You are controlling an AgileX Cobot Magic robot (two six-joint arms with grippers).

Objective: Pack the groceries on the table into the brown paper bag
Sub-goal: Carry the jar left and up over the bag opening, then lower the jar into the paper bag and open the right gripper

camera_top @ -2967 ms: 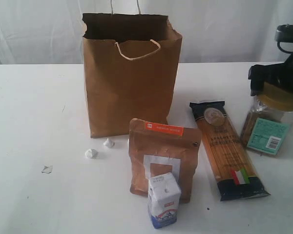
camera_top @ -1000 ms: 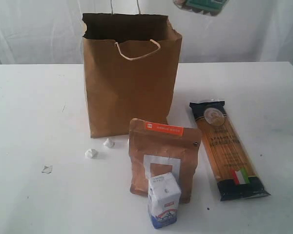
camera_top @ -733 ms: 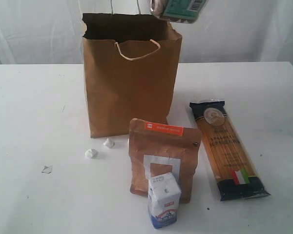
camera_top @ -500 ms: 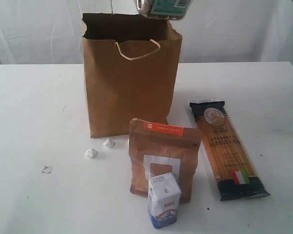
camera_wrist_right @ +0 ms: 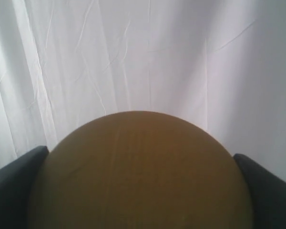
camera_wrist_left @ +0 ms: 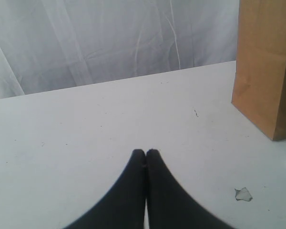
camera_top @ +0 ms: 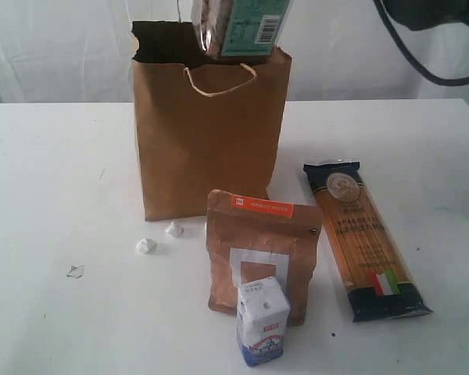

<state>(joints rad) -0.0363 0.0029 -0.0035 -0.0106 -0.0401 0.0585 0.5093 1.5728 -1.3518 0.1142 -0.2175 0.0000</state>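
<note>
Jar, moved: it has come left and lower than a moment ago; the gold-lidded clear jar (camera_top: 238, 30) now hangs at the mouth of the brown paper bag (camera_top: 207, 133).
Right fingers (camera_wrist_right: 16, 188): spread wide, clamped on either side of the jar's top.
Left fingers (camera_wrist_left: 136, 181): pressed together, holding nothing, well above the table (camera_wrist_left: 86, 119).
Handling: I judge it stiff, smooth, full and fairly heavy, perhaps breakable; the top's edge is my only hold.
Looks: clear wall, brown contents, teal label with barcode.
</note>
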